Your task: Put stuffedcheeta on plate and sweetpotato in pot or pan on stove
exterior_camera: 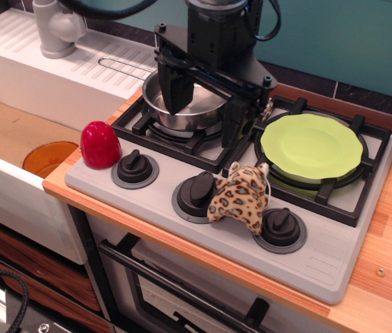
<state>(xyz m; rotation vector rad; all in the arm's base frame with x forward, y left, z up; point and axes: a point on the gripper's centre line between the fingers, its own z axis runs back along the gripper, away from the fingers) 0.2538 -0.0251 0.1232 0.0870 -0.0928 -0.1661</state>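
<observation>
Teal wall panels are running behind a wooden bench (390,229) that is carrying a grey stove (320,260) with black burner grates and three black knobs (197,193) along its front. On the left rear burner a shiny steel pot (155,107) is sitting, and the black end effector (206,104) is hanging right over it, its fingers (175,87) spread apart with nothing between them; one finger is pointing down into the pot's mouth while the other is reaching down beside the pot's right wall. On the right burner a lime-green plate (311,147) is lying flat, with nothing on it. A spotted stuffed cheetah (240,198) is slumping on the stove's front panel, between the middle and right knobs and leaning against both, just in front of the plate. A glossy red bell pepper (100,145) is standing at the stove's front left corner, just beside the left knob. Further left, an orange translucent dish (48,158) is resting in a sink basin (8,132), and a white faucet (55,28) is standing on the ribbed drainboard behind it.
</observation>
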